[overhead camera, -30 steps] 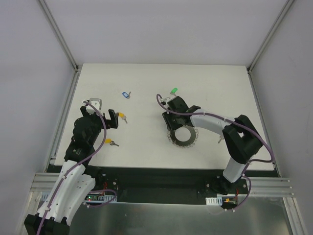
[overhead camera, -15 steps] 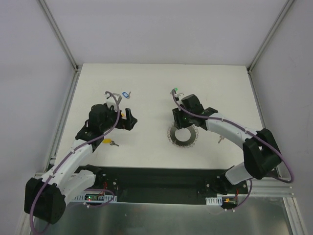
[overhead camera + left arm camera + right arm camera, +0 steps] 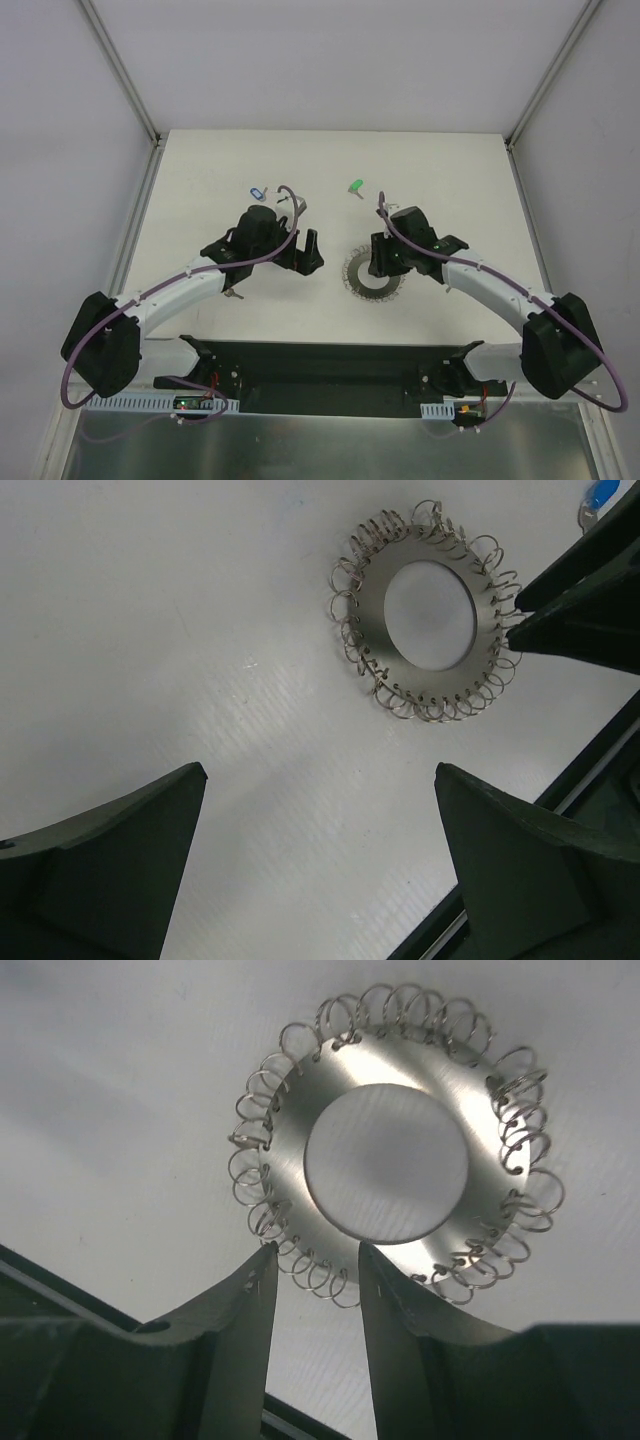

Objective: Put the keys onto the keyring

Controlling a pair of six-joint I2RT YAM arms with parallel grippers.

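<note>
Just ahead of the right gripper (image 3: 315, 1270) lies the keyring (image 3: 290, 1125).

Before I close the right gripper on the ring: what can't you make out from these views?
- Right wrist: whether the right gripper touches the keyring loops; depth unreadable.
- Top: keyring's far rim, covered by the right gripper.
- Left wrist: blue object in the top-right corner, cut off by the frame edge.
- Top: green key blade, too small.
</note>
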